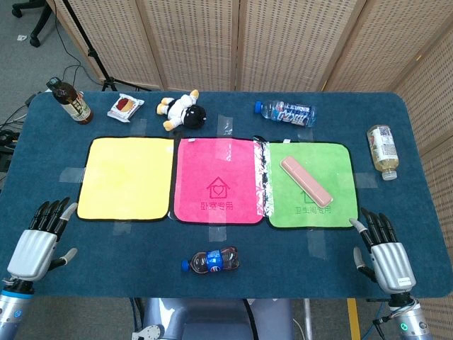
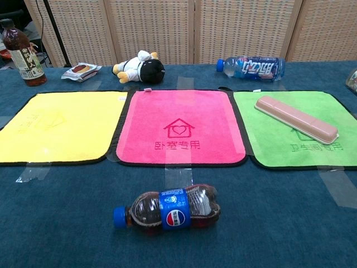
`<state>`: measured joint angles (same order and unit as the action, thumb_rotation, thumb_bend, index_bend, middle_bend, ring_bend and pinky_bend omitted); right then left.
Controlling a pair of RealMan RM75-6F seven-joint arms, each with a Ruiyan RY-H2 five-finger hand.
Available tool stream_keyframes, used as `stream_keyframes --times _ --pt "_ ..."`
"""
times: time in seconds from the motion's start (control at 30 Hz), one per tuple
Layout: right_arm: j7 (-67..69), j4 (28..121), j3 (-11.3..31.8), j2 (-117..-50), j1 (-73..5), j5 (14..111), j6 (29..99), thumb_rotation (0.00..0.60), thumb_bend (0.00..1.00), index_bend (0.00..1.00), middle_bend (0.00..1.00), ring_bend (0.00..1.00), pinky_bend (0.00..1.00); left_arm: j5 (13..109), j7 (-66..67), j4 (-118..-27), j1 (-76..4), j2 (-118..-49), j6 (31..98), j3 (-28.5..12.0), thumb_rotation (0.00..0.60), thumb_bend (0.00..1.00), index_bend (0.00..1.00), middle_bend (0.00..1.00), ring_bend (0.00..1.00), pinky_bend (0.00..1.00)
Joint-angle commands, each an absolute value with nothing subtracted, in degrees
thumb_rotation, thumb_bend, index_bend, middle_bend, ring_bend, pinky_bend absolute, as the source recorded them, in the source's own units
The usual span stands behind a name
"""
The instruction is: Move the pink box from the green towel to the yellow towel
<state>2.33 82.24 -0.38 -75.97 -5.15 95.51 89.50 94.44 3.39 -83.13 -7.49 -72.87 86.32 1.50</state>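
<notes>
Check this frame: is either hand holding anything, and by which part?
Nothing is held. Left hand and right hand hang open above the table; the pink box lies untouched on the green towel.

Left hand, right hand: silver-grey palm shells, black fingers, pale fingertips; right wrist shows green light.

I was working in a lab-type test space: folding wicker screens walled off the desk, a tripod leg and loose cables showed on the floor.

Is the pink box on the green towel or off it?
On it: the pink box lies flat and diagonal on the green towel, within its edges in both views.
</notes>
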Motion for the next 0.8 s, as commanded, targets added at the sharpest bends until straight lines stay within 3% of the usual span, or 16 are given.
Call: stream_keyframes --times 0.03,0.23,0.4,0.8 --pt "2.1 82.13 -0.38 -76.05 -5.17 95.62 89.52 0.6 0.59 0.15 0.0 0.0 0.0 94.4 3.32 -82.92 -7.53 -73.06 86.28 1.47 0.6 0.18 0.0 0.0 0.0 0.0" --pt "1.92 81.89 -0.26 -76.29 -4.96 95.77 90.14 0.6 0.59 0.14 0.0 0.0 0.0 94.31 3.78 -82.6 -7.45 -73.34 86.34 1.48 0.6 0.18 0.0 0.0 0.0 0.0" --pt "2.19 82.44 0.19 -76.13 -4.57 95.3 90.92 0.6 0.57 0.0 0.0 0.0 0.0 94.69 3.71 -82.67 -7.46 -73.37 86.64 1.55 0.6 0.18 0.0 0.0 0.0 0.0" --pt "1.0 82.71 0.2 -76.15 -4.28 95.12 90.91 0.6 0.57 0.0 0.0 0.0 0.0 94.99 3.27 -82.86 -7.33 -73.08 87.08 1.71 0.6 0.18 0.0 0.0 0.0 0.0"
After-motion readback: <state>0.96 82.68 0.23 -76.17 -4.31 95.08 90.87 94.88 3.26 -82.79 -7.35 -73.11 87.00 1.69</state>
